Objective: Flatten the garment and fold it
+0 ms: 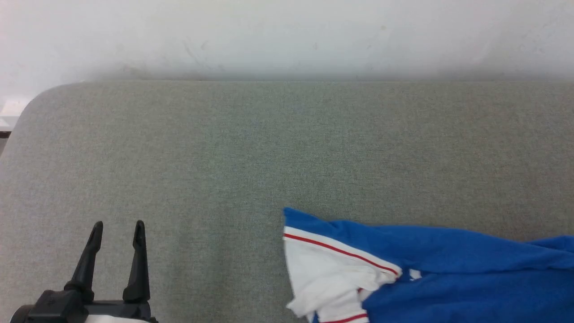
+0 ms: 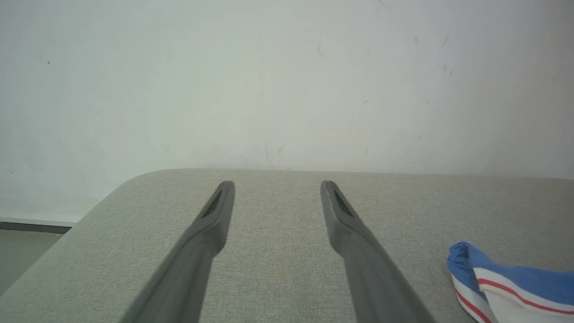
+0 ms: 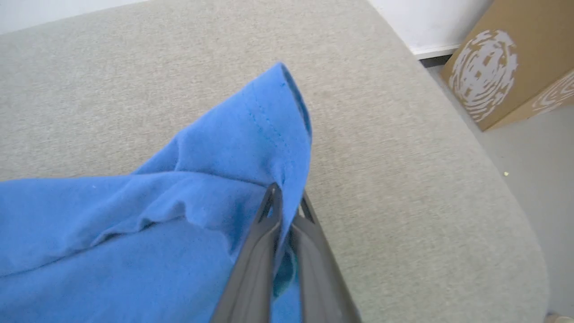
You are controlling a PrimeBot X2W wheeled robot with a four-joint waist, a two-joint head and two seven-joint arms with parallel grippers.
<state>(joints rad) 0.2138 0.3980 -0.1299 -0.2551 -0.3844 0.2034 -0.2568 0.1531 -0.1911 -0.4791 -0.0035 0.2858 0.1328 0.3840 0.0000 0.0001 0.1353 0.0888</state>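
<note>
The garment (image 1: 426, 269) is seen bunched at the near right of the grey table (image 1: 202, 148), a white sleeve (image 1: 323, 273) showing. Its blue hem (image 3: 287, 116) is pinched between the closed fingers of the right gripper (image 3: 287, 202). The left gripper (image 1: 117, 229) is held well apart from it — fingers spread, empty. A box (image 3: 502, 67) is seen on the floor (image 3: 538, 157) beside the table.

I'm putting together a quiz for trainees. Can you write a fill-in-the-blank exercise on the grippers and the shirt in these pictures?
1. The left gripper is ___, with nothing between its fingers.
2. The right gripper is shut on the ___ fabric of the shirt.
3. The shirt's sleeve, lying on the grey surface, is ___ with a red stripe.

Missing words: open; blue; white.
</note>
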